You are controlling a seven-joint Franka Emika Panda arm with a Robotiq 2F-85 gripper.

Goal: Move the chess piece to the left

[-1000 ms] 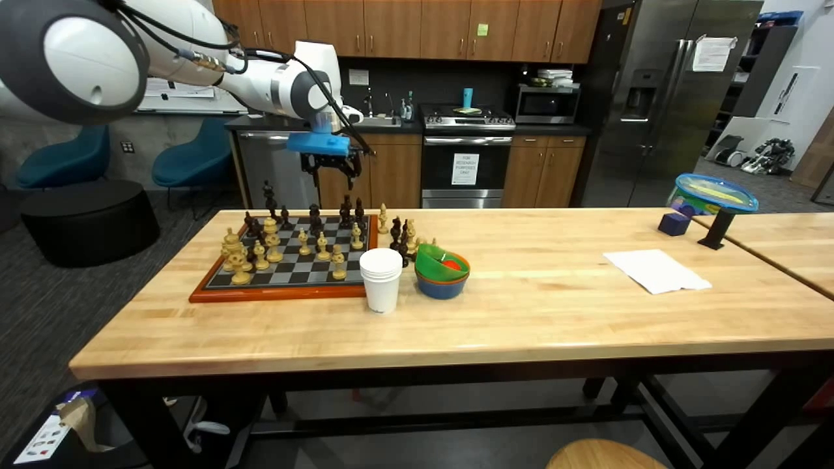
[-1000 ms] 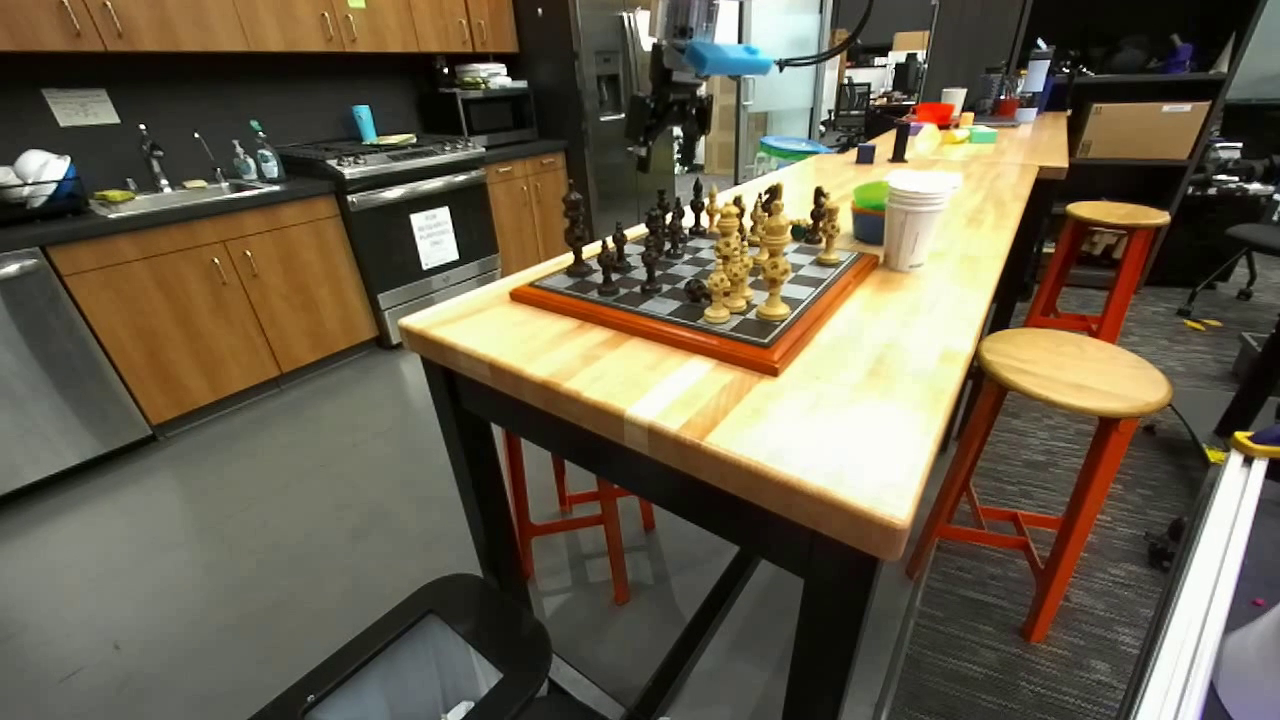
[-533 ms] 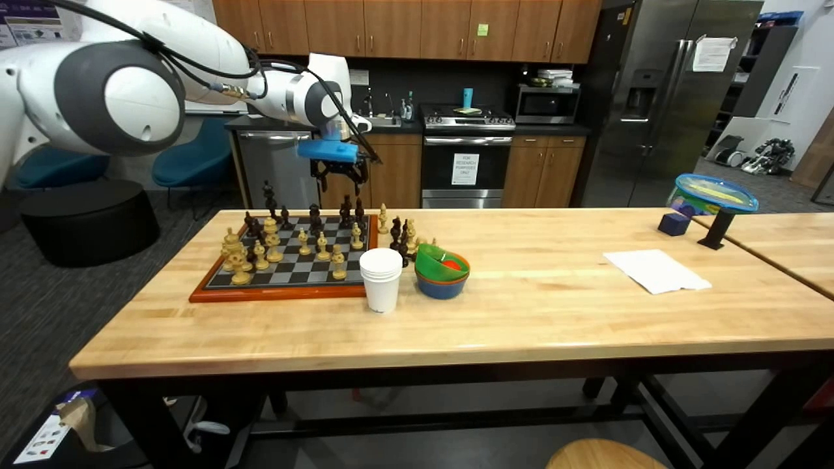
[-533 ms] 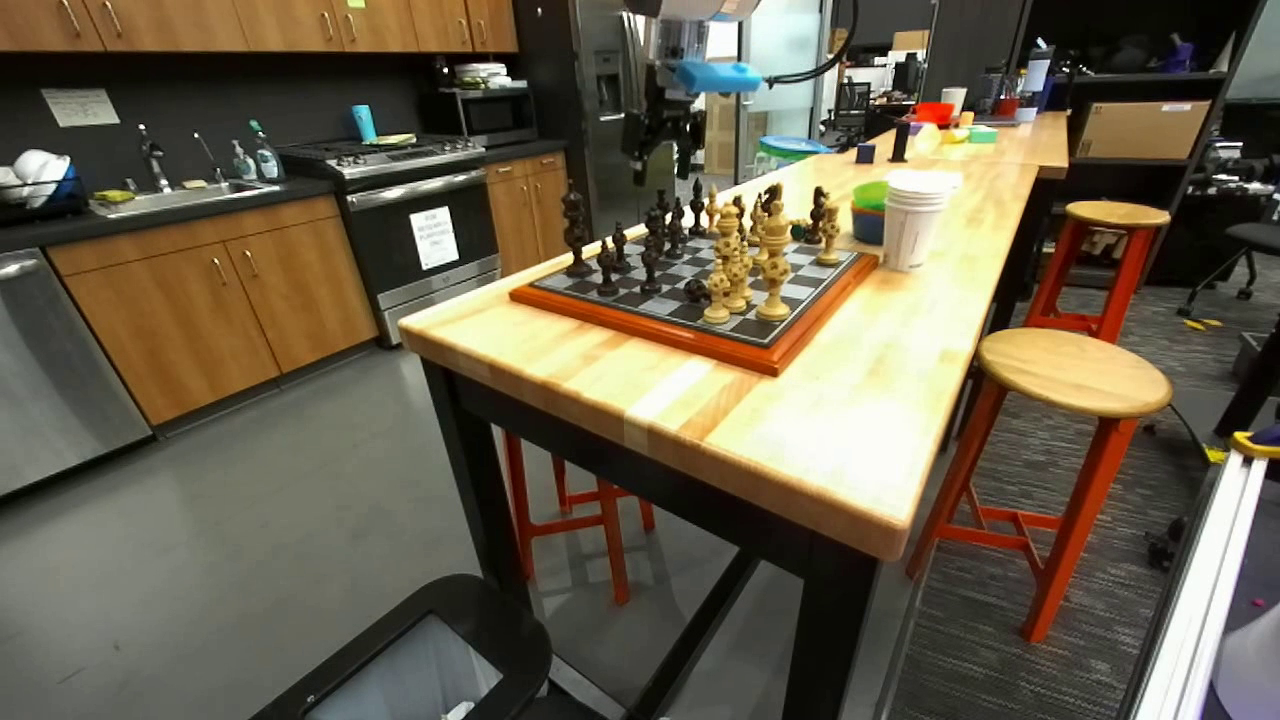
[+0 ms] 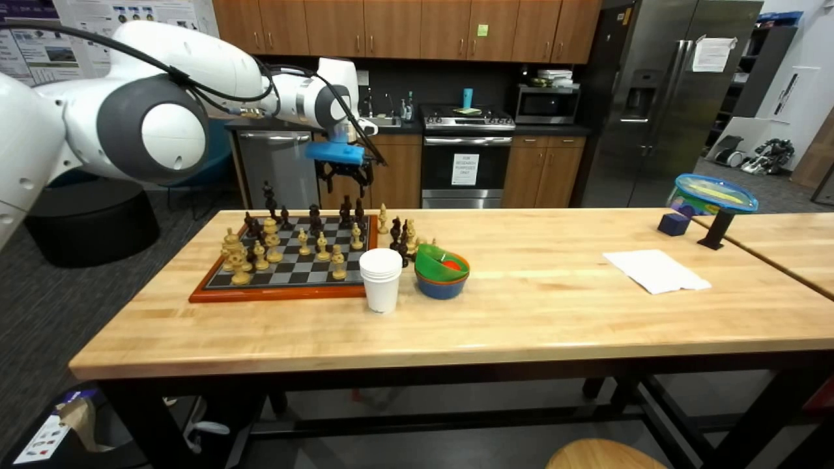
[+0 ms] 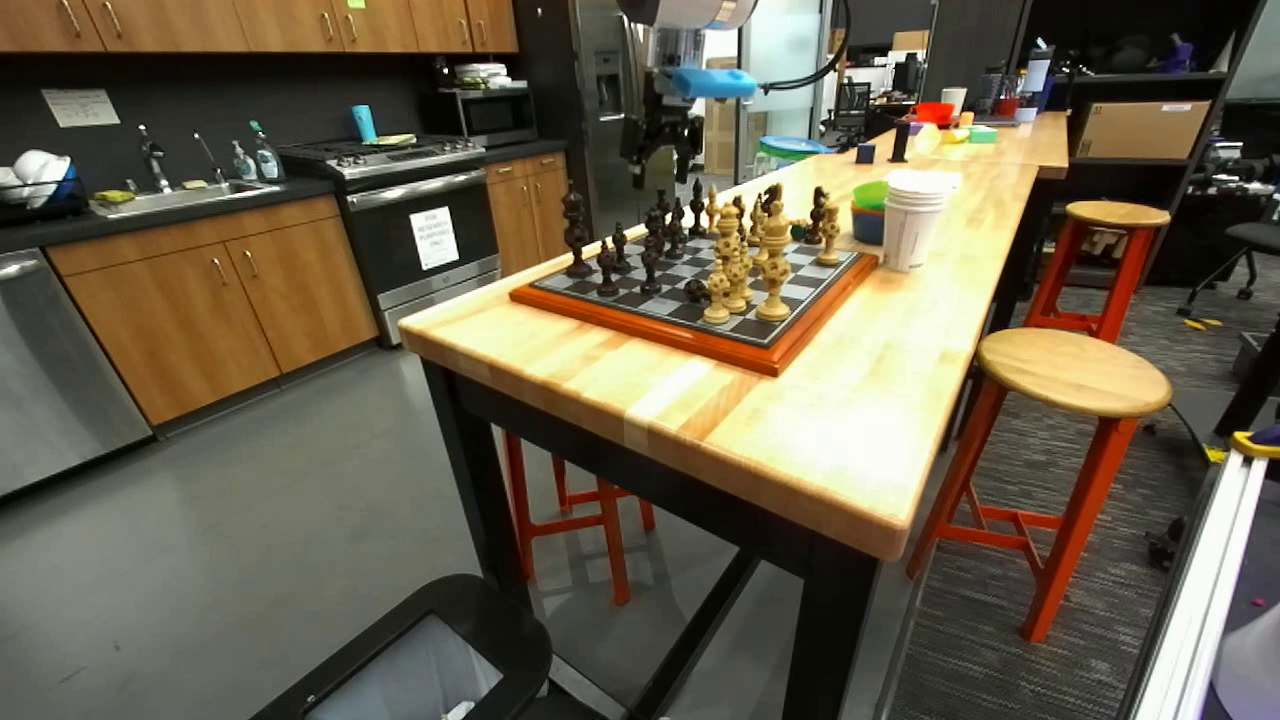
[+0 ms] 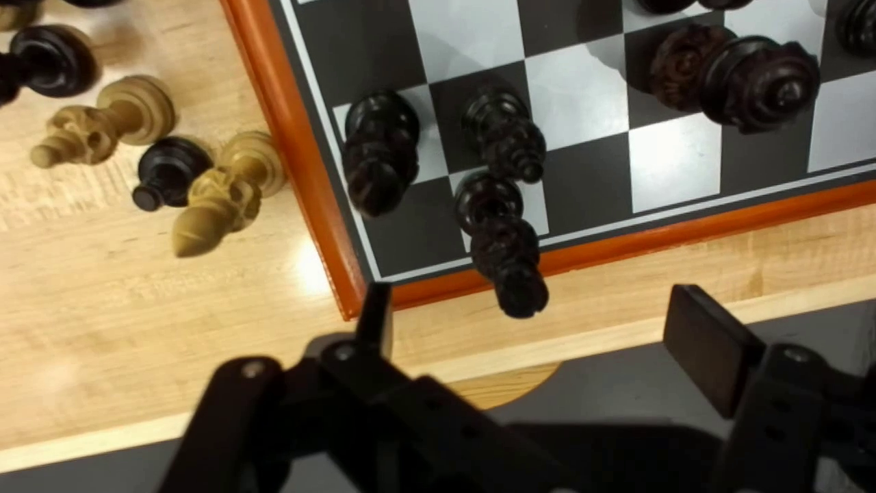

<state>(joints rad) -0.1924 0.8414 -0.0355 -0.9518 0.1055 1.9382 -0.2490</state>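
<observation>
1. Standing near the middle of the wrist view, a tall dark chess piece (image 7: 506, 250) has its base on a light square of the outermost row; I cannot tell whether this is the piece the task means.
2. Just above it in that view, a shorter dark piece (image 7: 505, 133) rests on a dark square; a second dark piece (image 7: 381, 154) stands left of that on a light square, and a bulky dark piece (image 7: 746, 85) stands at upper right.
3. Across the lower part of the wrist view, the gripper (image 7: 534, 332) has its jaws spread wide and holds nothing; the tall dark chess piece's top shows between them in the picture, though how near in depth I cannot tell.
4. Up and left of the jaws, a pale piece (image 7: 209, 222) and a small dark piece (image 7: 174, 168) stand just outside the orange-rimmed chessboard (image 7: 318, 205), on the wooden table (image 7: 171, 308).
5. In both exterior views the gripper hangs higher in the frame than the chessboard; in an exterior view the white arm (image 5: 215, 60) reaches in from the left edge.
6. Near the centre of an exterior view, a stack of white cups (image 5: 381, 280) stands just beside the chessboard's lower right corner, with a green bowl (image 5: 430, 262) tilted over a blue bowl (image 5: 443, 290) to its right.
7. A white sheet (image 5: 655, 270) lies at right on the wooden table.
</observation>
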